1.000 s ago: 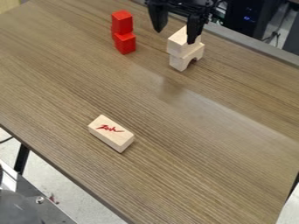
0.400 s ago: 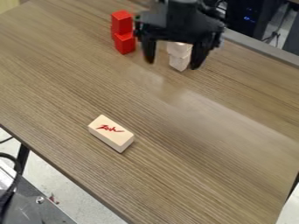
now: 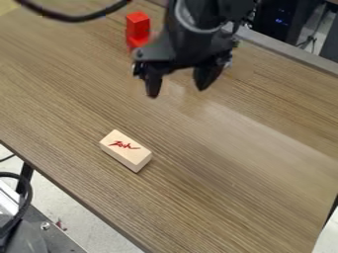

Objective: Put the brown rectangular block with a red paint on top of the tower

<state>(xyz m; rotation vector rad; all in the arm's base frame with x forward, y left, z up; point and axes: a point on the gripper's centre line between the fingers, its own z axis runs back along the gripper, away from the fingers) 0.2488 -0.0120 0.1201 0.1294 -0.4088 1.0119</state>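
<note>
A pale wooden rectangular block (image 3: 125, 149), marked in red (a loose scrawl) across its upper face, lies flat on the near left part of a wood-grained counter (image 3: 231, 173), its long sides slanting from far left to near right. Beyond it and a little to the right, a black robot hand (image 3: 178, 91) hangs above the counter, its two dark fingers pointing down and spread apart, with wood grain showing between them. The hand and the wooden block are well apart. The robot's black arm (image 3: 194, 37) rises from the hand to the far edge of the view.

On the far left, just beside the arm, an upper red block (image 3: 138, 22) rests on a lower red block (image 3: 135, 43) (the lower one partly hidden behind the hand). A black cable (image 3: 72, 19) curves across the far left corner, and a grey rail (image 3: 284, 54) borders the counter's far side. Past that rail, on the right, stands dark equipment (image 3: 277, 22) dotted with small blue lights. At near left, a dark leg (image 3: 24, 178) and a second black cable (image 3: 27, 195) show beside a grey metal surface (image 3: 56, 239) (one round bolt (image 3: 45, 226) catches the light), over a pale floor (image 3: 86, 212).
</note>
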